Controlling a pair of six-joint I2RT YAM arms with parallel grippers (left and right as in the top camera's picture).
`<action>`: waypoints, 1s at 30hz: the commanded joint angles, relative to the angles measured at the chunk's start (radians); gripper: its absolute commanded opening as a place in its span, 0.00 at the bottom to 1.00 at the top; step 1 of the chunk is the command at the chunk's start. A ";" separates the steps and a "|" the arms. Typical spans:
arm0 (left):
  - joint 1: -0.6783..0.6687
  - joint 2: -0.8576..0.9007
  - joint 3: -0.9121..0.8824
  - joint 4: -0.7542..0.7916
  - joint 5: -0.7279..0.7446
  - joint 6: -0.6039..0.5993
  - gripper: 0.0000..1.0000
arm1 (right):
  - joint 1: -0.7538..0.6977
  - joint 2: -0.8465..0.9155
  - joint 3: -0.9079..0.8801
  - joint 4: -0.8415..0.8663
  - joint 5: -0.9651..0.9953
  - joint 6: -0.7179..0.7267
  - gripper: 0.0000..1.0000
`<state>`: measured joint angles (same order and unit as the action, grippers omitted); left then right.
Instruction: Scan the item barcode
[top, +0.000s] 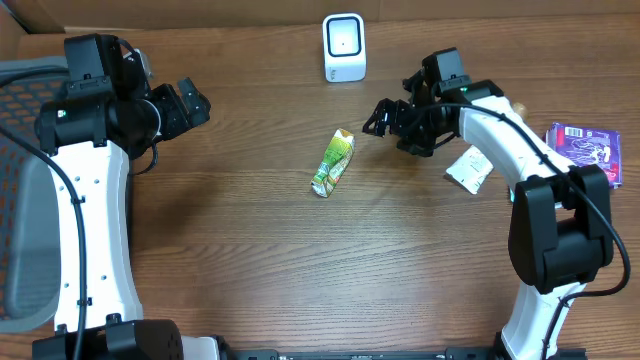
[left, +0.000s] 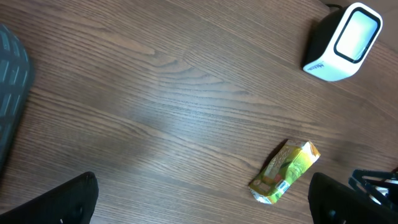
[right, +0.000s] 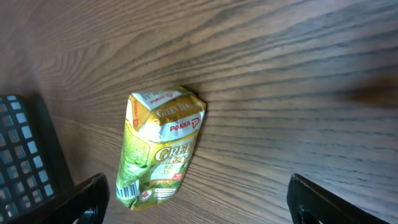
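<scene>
The crumpled green drink carton (top: 333, 163) is lying mid-table, ungrasped; right gripper (top: 381, 117) and left gripper (top: 195, 103) are both hanging released; pickup and the white boxy scanner (top: 344, 47) are waiting.

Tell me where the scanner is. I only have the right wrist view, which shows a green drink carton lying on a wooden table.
Observer: The white box-shaped scanner stands near the far edge of the brown wooden table, beyond the green drink carton and apart from it.
Operator: Report the other arm.
Observer: The left pincer is open and empty, well off to the carton's left.
Operator: List what else is on the table.
Observer: A white packet and a purple flat package lie on the table's right side.
</scene>
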<state>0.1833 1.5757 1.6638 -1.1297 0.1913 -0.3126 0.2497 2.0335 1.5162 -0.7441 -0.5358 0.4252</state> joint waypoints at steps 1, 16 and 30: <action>-0.005 0.008 0.008 0.004 0.010 -0.009 0.99 | 0.003 -0.011 -0.045 0.017 -0.021 -0.002 0.93; -0.005 0.008 0.008 0.004 0.010 -0.009 1.00 | 0.003 -0.011 -0.123 0.185 -0.095 0.047 0.95; -0.005 0.008 0.008 0.004 0.010 -0.009 1.00 | 0.047 0.071 -0.123 0.266 -0.095 0.184 0.94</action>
<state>0.1833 1.5757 1.6638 -1.1294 0.1917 -0.3126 0.2691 2.0651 1.3979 -0.4908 -0.6247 0.5480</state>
